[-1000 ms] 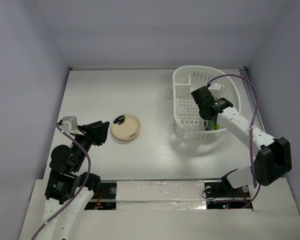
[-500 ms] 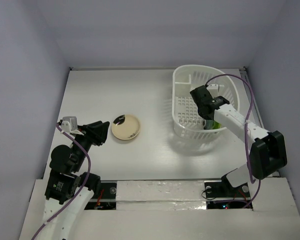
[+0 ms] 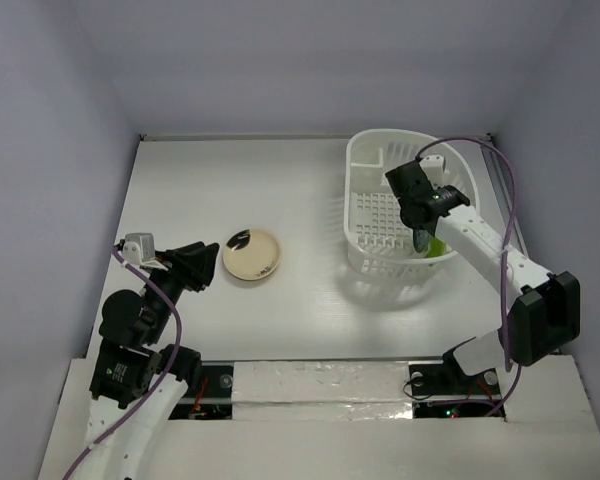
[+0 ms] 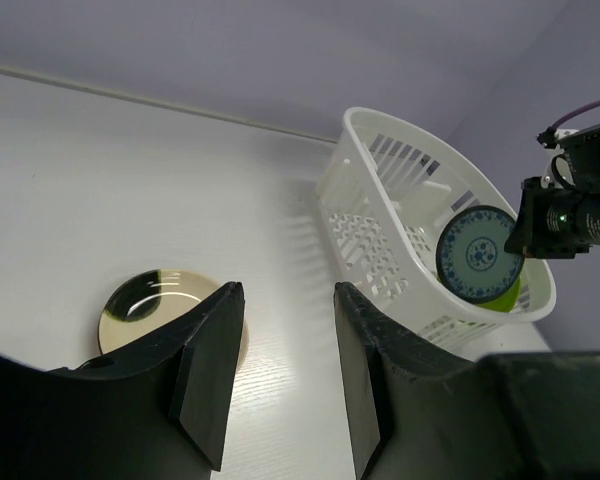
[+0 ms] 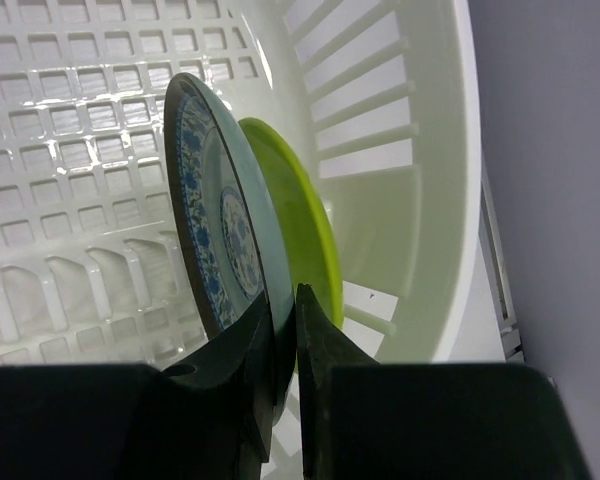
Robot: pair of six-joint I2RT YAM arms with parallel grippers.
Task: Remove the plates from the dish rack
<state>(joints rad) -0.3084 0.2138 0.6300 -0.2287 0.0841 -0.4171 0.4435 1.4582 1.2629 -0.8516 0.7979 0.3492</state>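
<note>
The white dish rack [image 3: 375, 160] stands at the back right; it also shows in the left wrist view [image 4: 380, 215] and the right wrist view [image 5: 400, 200]. In it a grey-blue patterned plate [image 5: 220, 240] stands on edge, with a lime green plate [image 5: 300, 220] right behind it. My right gripper [image 5: 283, 300] is inside the rack, shut on the grey-blue plate's rim. The same plate [image 4: 477, 253] shows in the left wrist view. A cream plate with a dark patch [image 3: 252, 254] lies on the table. My left gripper [image 4: 285, 295] is open and empty, just left of that plate [image 4: 155, 300].
The white table [image 3: 230, 190] ends at walls on the left, back and right. The rack stands close to the right wall. A purple cable [image 3: 485, 165] loops over the right arm above the rack.
My right gripper has risen a little and shifted toward the back right inside the rack, with the grey-blue plate in it. The left arm has not moved.
</note>
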